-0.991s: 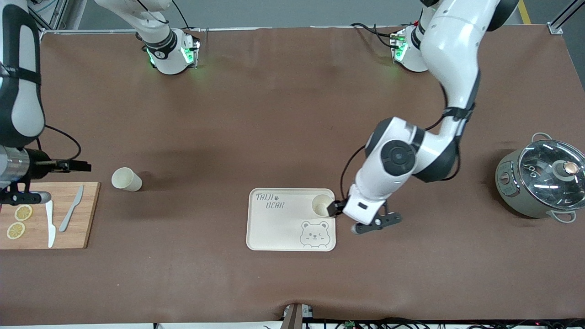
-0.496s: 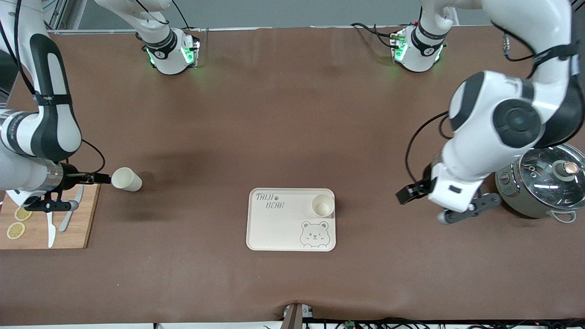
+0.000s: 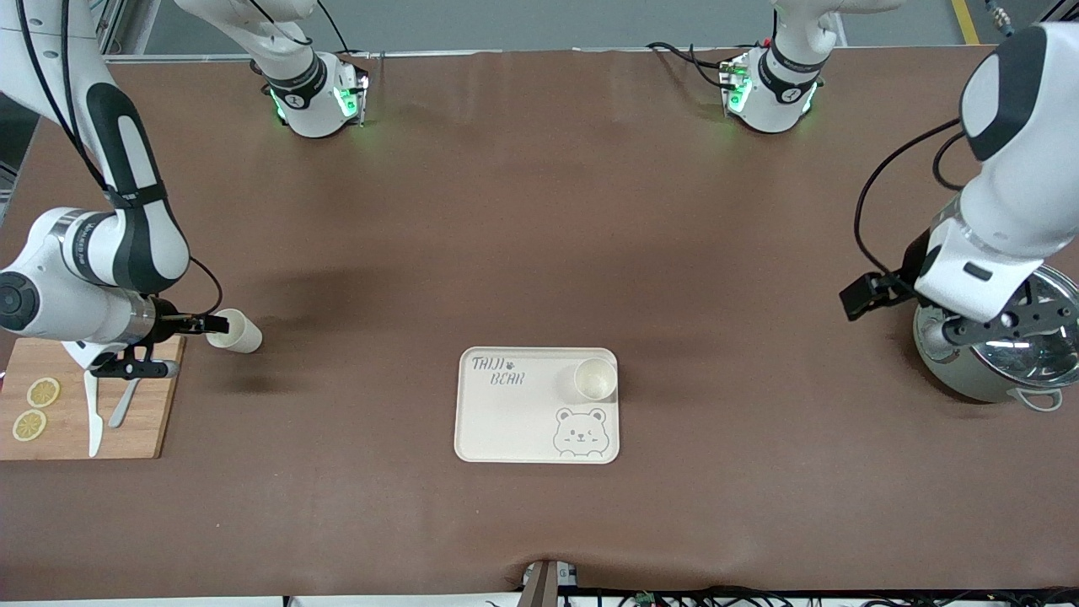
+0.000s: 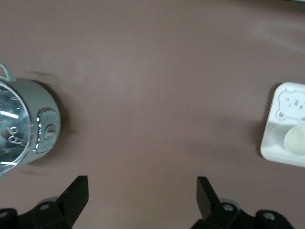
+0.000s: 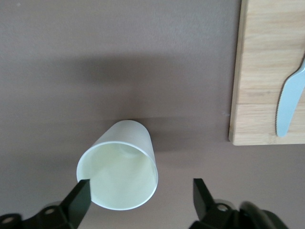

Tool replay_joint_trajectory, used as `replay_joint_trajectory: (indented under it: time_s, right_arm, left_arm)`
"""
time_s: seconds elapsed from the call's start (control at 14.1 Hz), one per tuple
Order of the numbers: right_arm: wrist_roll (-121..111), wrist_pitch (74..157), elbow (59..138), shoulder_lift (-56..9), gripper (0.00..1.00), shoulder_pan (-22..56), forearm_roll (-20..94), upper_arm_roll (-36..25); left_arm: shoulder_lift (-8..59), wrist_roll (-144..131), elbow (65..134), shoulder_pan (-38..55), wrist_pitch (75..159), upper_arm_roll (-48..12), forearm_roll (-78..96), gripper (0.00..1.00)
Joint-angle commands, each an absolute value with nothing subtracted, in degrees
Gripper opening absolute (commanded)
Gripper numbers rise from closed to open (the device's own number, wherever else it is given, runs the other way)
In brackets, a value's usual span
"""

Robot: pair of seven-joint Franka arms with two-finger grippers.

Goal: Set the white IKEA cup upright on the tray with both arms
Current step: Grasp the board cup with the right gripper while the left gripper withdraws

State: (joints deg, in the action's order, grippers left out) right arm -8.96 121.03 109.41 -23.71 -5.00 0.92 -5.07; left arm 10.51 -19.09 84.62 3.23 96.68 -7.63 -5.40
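Counted on the table

Two white cups [image 3: 234, 330] [image 3: 595, 378], one cream tray [image 3: 506, 421], one bamboo cutting board [image 3: 156, 396], two lemon slices [image 3: 43, 392] [image 3: 29, 425], two knives [image 3: 93, 415] [image 3: 123, 409], one lidded pot [image 3: 999, 358], two robot arms.

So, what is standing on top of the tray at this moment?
One white cup stands upright on the tray, in the corner toward the left arm's end, above the bear drawing. It looks empty inside. The tray surface under the cup is covered.

White jointed arms [image 3: 126, 244], black joint bands, black cables, green-lit bases [image 3: 316, 101].
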Motion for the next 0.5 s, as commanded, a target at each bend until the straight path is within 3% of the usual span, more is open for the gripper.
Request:
replay_joint_trajectory:
  time_s: [0.0, 0.28, 0.42]
  right_arm:
    - [-9.05, 121.73, 110.3, -23.46, 0.78, -5.89, 0.09, -4.48]
    - [-9.05, 125.93, 112.49, -24.26, 0.68, -6.5, 0.09, -4.48]
    - [-8.97, 127.0, 113.03, -25.05, 0.45, -6.68, 0.18, -4.48]
  left_arm:
    - [4.32, -15.92, 90.96, 2.29, 95.28, -8.35, -6.5, 1.0]
    - [0.36, -8.46, 92.11, 0.36, 91.5, -8.35, -5.54, 1.0]
    - [-1.75, -8.09, 93.77, 0.0, 91.32, -8.35, -3.79, 1.0]
